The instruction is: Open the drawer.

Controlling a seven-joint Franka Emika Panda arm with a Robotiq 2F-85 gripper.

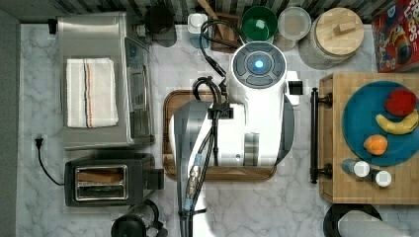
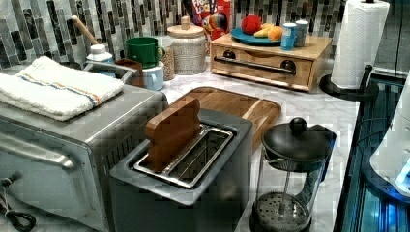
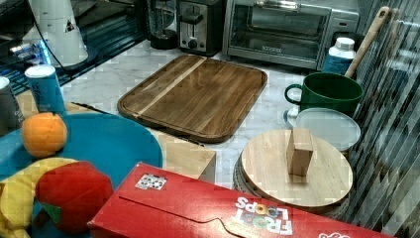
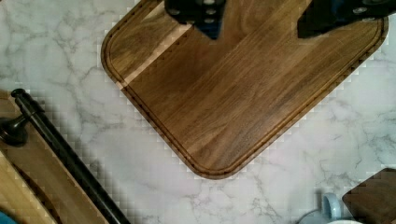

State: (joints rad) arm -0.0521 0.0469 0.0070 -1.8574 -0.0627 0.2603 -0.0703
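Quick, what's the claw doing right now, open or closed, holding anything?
Claw: open and empty, its two fingers spread apart above the cutting board, clear of the drawer handle.

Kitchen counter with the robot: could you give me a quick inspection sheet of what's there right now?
Surface: white marble counter, cutting board at its middle.
Job's things: drawer looks shut; black bar handle untouched.
Clutter: toaster, toaster oven, green mug, blue plate with fruit, cereal box.
Tool: open, above the cutting board, holding nothing.
Cables: black bundle along the arm.
Surroundings: striped tile backsplash.
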